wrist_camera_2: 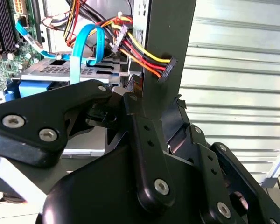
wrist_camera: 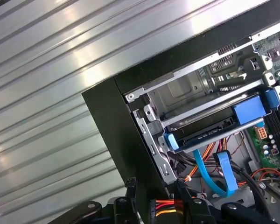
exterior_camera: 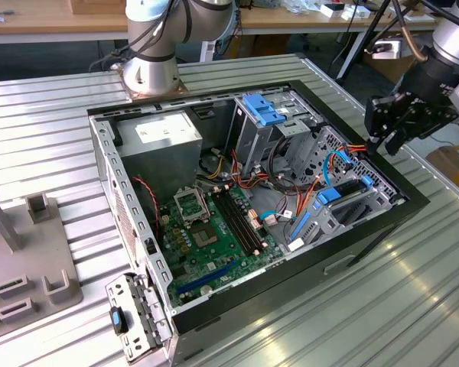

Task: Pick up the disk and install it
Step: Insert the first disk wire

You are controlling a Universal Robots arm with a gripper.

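The black claw [wrist_camera_2: 130, 116] hangs close beside the dark case wall [wrist_camera_2: 170, 28]; red-yellow wires [wrist_camera_2: 140, 58] cross it, with the ribbed desk [wrist_camera_2: 238, 70] beyond.

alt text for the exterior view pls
A black robot gripper hangs over the exterior view's right edge of an open black desktop computer case lying on a ribbed metal table. Just below it, the dark grey disk with bright blue rails sits in the metal drive cage, beside the green motherboard.
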